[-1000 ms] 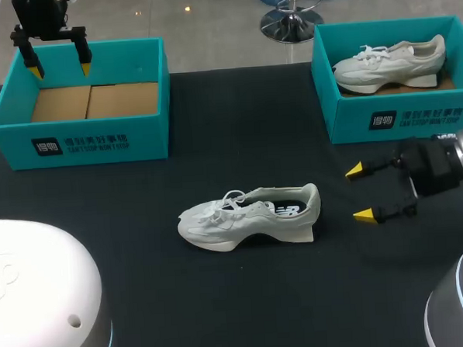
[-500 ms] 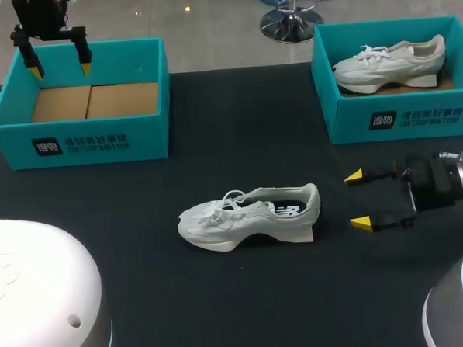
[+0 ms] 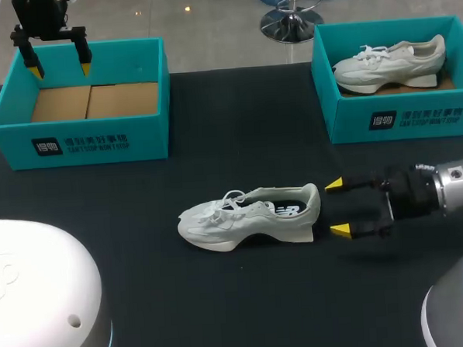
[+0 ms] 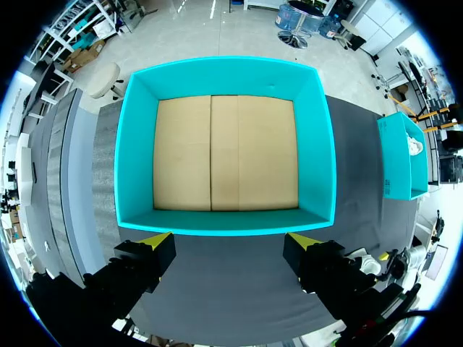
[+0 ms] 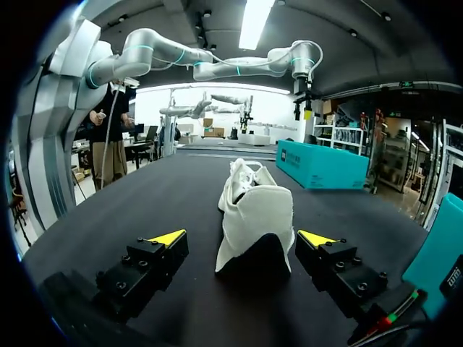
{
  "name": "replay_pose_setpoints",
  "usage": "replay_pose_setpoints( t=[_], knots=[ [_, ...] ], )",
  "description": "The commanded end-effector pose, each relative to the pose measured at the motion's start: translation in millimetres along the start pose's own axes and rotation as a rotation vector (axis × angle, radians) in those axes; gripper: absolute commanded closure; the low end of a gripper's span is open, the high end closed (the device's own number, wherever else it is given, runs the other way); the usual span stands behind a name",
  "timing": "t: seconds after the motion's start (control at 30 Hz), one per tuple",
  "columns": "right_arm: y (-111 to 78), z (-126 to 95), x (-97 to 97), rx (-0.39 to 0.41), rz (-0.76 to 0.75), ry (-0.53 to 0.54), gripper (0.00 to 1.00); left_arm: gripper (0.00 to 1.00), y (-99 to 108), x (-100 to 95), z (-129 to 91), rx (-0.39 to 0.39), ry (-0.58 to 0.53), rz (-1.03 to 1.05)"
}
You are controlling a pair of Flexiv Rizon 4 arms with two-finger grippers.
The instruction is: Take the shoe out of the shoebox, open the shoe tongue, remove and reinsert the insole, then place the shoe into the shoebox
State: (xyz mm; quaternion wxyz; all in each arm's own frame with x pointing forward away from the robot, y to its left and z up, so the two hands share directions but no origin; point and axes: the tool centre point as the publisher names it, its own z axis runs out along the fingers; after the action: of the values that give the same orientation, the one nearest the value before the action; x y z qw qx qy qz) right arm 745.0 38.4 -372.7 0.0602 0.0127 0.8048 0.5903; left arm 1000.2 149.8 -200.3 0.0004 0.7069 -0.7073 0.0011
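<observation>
**Q:** Head view: where is the shoe lying?

**A:** The shoe [image 3: 249, 218] is standing on its sole on the dark counter [image 3: 236, 119], outside both boxes. Its toe is pointing toward the left arm's side, and its dark insole [image 3: 288, 209] is showing through the opening. The empty shoebox [image 3: 82, 142] is sitting at the far left. The second shoebox [image 3: 399, 118], at the far right, is holding a second shoe [image 3: 389, 63].

**Q:** And the two arms?

**A:** The left end effector [image 3: 61, 71] is hanging over the far rim of the empty shoebox, released and holding nothing. The right end effector [image 3: 338, 207] is lying level and low over the counter, just behind the shoe's heel. Its fingers are spread wide and are gripping nothing.

**Q:** Left wrist view: what is showing?

**A:** The empty shoebox is showing its brown cardboard floor, and its near wall is lying just ahead of the parted yellow tips. The second shoebox is appearing well apart, at the counter's other side.

**Q:** Right wrist view?

**A:** The shoe's heel is facing the camera, just ahead of the gap between the two yellow tips. Neither tip is touching it. The empty shoebox is standing well beyond the shoe.
</observation>
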Motion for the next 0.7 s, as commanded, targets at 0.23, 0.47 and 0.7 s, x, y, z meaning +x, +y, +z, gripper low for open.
replay_pose_setpoints(
  t=[0.23,0.47,0.7],
  knots=[
    [-4.2,7.9,-10.6,0.013,-0.006,-0.016,0.00,0.00,0.1,0.0,-0.2,-0.001,-0.001,0.000],
    [-12.6,14.6,-9.2,0.027,0.005,-0.016,0.00,0.00,0.1,0.0,-0.2,-0.001,-0.001,0.000],
    [-18.0,24.0,-10.6,0.014,0.009,-0.020,0.00,0.00,0.1,0.0,-0.2,-0.001,-0.001,0.000]
  ],
)
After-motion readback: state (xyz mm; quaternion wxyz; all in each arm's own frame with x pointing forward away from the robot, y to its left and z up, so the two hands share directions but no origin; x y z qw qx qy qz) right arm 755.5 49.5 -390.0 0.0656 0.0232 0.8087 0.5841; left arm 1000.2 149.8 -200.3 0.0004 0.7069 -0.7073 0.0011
